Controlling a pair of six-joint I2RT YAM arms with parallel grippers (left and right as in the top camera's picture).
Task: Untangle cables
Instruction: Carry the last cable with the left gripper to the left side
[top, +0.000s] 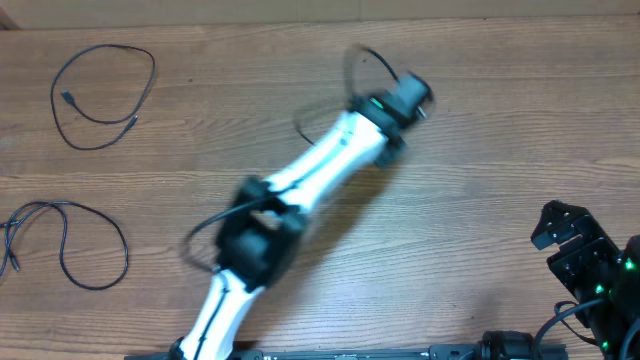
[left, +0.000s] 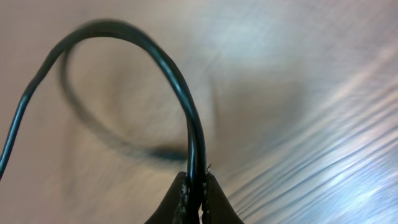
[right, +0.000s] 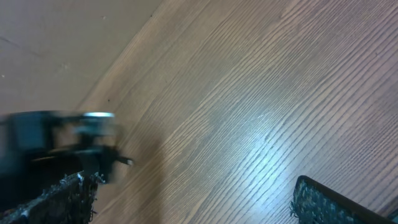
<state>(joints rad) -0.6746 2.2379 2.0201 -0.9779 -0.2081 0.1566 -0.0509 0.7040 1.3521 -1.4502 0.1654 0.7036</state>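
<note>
Left wrist view shows a cable pinched in the left gripper, jaws clamped tight on it. From there the cord arches up and to the left above the table. Overhead, two more cables lie in loose loops well apart from that gripper, and the right gripper stands wide open, holding nothing.

Black cables, white arm with black joints, brown wood-grain table

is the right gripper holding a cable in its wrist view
No: the right gripper stands wide open over the wooden table, with nothing between its jaws.
</note>
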